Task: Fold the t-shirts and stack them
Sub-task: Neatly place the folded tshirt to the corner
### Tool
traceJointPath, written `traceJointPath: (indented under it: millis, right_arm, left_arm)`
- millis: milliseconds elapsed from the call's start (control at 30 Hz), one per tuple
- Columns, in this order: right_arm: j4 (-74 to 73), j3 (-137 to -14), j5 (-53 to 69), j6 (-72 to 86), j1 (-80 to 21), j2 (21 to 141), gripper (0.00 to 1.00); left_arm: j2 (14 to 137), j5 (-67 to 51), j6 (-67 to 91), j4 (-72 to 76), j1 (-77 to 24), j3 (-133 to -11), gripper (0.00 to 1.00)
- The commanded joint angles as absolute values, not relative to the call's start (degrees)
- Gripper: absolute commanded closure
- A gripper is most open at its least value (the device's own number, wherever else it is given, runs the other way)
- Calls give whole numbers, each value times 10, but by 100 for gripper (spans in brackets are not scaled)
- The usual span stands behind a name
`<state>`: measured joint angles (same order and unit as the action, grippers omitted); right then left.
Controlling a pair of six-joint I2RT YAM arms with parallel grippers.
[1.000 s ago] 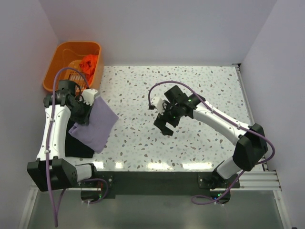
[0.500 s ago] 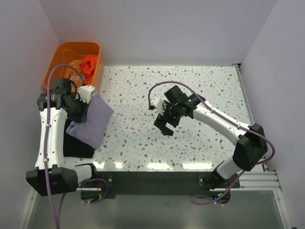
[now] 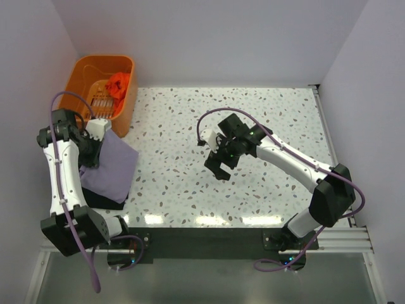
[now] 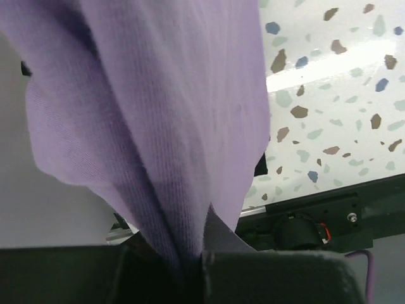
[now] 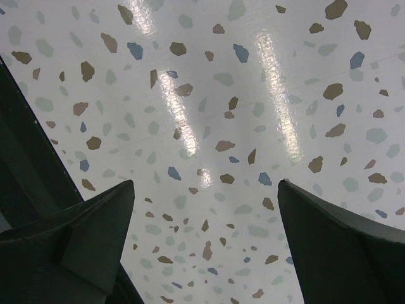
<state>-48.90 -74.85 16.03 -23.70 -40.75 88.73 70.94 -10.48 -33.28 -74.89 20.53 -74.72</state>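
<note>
The table (image 3: pixel 266 114) has a white top with brown, grey and blue flecks; plain pale walls (image 3: pixel 209 38) stand behind it and at both its sides; bright glare (image 3: pixel 209 220) lies along its near edge, just before a black strip (image 3: pixel 202 237).

1. A white speckled table (image 3: pixel 266 107) gleams under streaks of overhead light.
2. An orange plastic basket (image 3: pixel 74 85) with slotted sides stands at its far left corner, near the wall.
3. Plain pale walls (image 3: pixel 209 38) enclose the table on three sides.
</note>
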Motion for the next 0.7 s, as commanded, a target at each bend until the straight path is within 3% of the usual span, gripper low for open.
traceJointPath:
  millis: [0,533,667]
  right_arm:
    - [-490,-746,163,-246,-409,878,1]
    - [-492,-737,157,-250,-409,871,1]
    - [-495,-741,156,-251,-409,874,1]
  left_arm:
    - [725,-105,-375,-715,241,-736,100]
    - [810,-63,-401,-567,353,-661,100]
    - [817,-37,-405,-504,369,-640,82]
